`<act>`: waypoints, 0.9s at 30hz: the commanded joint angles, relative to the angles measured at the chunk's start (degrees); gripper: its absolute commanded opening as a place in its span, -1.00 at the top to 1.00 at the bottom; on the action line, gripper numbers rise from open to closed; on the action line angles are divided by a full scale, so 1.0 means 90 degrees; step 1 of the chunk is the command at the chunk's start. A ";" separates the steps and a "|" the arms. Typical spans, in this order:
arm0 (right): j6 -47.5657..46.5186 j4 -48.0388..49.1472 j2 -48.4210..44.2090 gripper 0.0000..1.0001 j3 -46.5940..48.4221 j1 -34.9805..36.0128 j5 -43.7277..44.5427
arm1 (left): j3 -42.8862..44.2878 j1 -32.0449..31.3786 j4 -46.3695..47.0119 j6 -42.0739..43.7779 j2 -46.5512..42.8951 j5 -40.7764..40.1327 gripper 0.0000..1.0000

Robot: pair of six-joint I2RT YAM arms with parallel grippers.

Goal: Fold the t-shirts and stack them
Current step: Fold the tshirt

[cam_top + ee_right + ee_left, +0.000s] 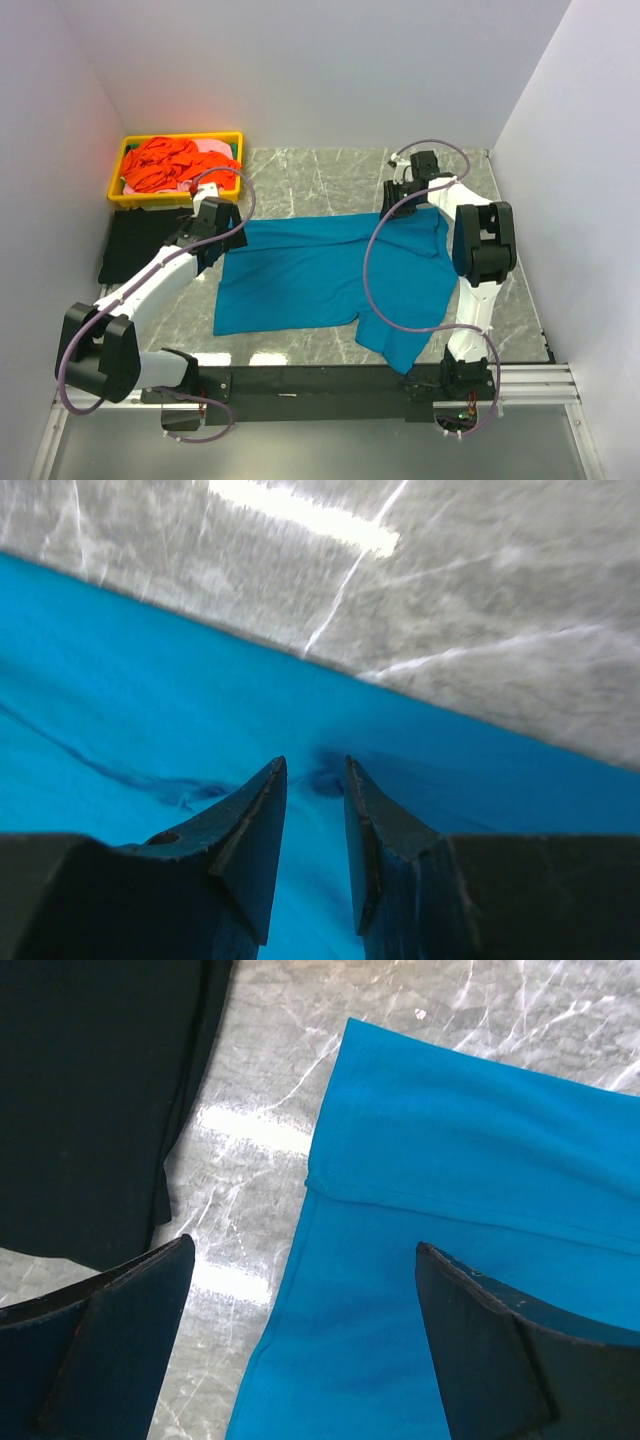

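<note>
Left jaws gape wide over the folded left edge of the teal t-shirt (320,275), spread on the desk (330,170); right jaws, narrow but still part open, are at its far right edge. Folding seems midway: next, the left must close on cloth.

- Spread shirt (310,280) lies flat mid-table (320,180), one sleeve reaching the near right.
- Second shirt (135,245) lies flat left of it, near but apart, with bare table between.
- Tray (117,175) sits in the far left corner, behind the second shirt.
- Heap of shirts (175,165) in the tray.
- Left gripper (215,215) over the spread shirt's far left corner.
- Right gripper (405,195) at its far right edge.
</note>
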 commanded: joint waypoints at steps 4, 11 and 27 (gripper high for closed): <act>-0.0250 -0.0380 0.0125 0.27 0.0267 0.0092 -0.0277 | 0.0091 -0.0005 0.0225 0.0102 0.0008 -0.0077 -0.94; -0.0241 -0.0604 -0.0167 0.48 0.0131 0.0141 -0.0355 | 0.0082 0.0005 0.0216 0.0073 -0.0002 -0.0019 -0.95; 0.0481 -0.0234 -0.1368 0.96 -0.1128 0.0424 0.0279 | 0.0081 -0.0005 0.0235 0.0083 -0.0080 0.0050 -0.95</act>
